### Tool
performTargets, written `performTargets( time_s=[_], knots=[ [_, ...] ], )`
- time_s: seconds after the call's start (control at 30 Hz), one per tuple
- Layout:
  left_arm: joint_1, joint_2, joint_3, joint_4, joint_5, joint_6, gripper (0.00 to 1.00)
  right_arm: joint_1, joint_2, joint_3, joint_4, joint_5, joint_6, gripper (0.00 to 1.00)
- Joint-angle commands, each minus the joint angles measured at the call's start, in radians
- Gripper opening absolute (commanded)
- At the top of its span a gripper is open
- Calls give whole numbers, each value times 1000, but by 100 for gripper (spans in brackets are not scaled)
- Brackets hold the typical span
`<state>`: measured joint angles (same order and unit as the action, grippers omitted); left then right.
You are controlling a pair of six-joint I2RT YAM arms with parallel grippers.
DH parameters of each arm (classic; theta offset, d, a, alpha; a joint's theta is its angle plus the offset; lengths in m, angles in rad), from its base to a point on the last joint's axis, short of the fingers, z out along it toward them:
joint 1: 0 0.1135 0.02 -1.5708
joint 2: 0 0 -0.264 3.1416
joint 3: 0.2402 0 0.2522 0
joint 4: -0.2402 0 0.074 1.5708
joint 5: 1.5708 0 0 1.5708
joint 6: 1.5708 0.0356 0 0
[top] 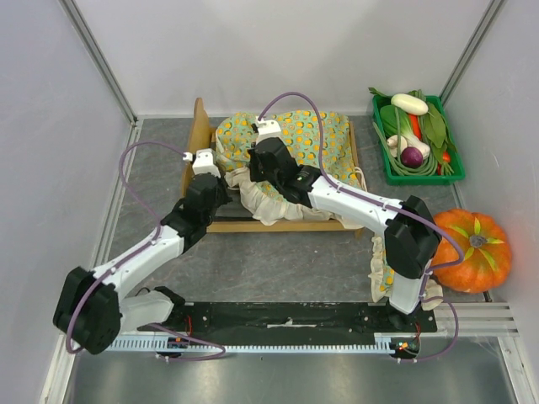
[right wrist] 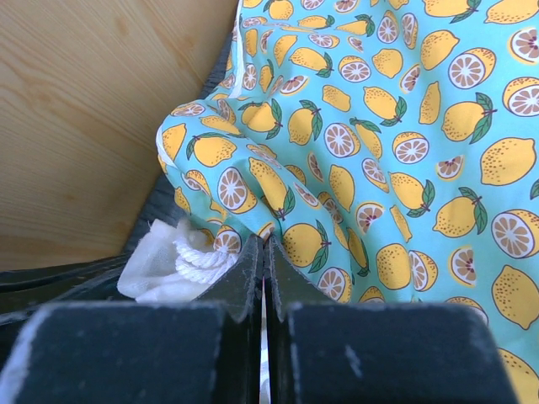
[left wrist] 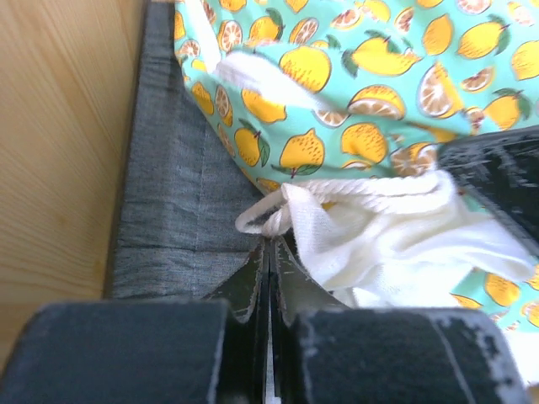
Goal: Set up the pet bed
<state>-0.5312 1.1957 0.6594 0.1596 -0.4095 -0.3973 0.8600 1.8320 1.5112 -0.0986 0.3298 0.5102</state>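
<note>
The pet bed [top: 200,126] is a light-wood frame with its tall headboard [left wrist: 59,126] on the left and a dark grey base [left wrist: 177,194]. A teal lemon-print blanket [top: 312,139] with a white ruffle [top: 261,202] lies bunched over it. Near the headboard, my left gripper [left wrist: 271,242] is shut, and its tips pinch the white cord loop [left wrist: 261,220] at the ruffle's edge. My right gripper [right wrist: 265,242] is shut on a raised fold of the blanket [right wrist: 404,126], close to the headboard [right wrist: 93,109]. Both arms reach over the bed from the near edge.
A green crate of vegetables [top: 417,135] stands at the back right. An orange pumpkin [top: 472,248] sits at the right edge. A small lemon-print ruffled pillow [top: 381,273] lies partly hidden behind the right arm's base. White walls enclose the table.
</note>
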Motion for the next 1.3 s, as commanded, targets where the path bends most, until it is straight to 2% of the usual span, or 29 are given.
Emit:
performTargets(
  time_s=[0.0,0.07,0.2,0.33,0.53,0.63,0.77,0.93,1.13,1.2,1.27],
  knots=[
    [28,-100,77,-187,106,66,2,-4,-69,-12,17,-31,11,0],
    [40,-140,114,-253,147,77,2,-6,-73,-23,23,-38,16,0],
    [60,-191,207,-512,286,101,2,-4,-89,-36,26,-66,21,0],
    [68,-211,328,-699,331,132,2,-4,-93,-36,30,-77,22,0],
    [85,-199,508,-900,480,178,2,-6,-100,-36,30,-92,25,0],
    [97,-173,609,-1015,497,198,2,-6,-109,-37,31,-116,28,0],
    [128,-111,700,-1150,676,235,2,-3,-119,-42,36,-153,30,0],
    [128,-96,614,-1190,796,242,2,-4,-129,-60,42,-179,34,0],
    [128,-143,448,-1125,905,193,2,-4,-140,-91,42,-204,36,0],
    [128,-156,427,-1109,894,169,7,-1,-140,-98,42,-204,34,0],
    [128,-180,411,-1074,845,137,16,-1,-140,-103,42,-209,36,0]
  ],
)
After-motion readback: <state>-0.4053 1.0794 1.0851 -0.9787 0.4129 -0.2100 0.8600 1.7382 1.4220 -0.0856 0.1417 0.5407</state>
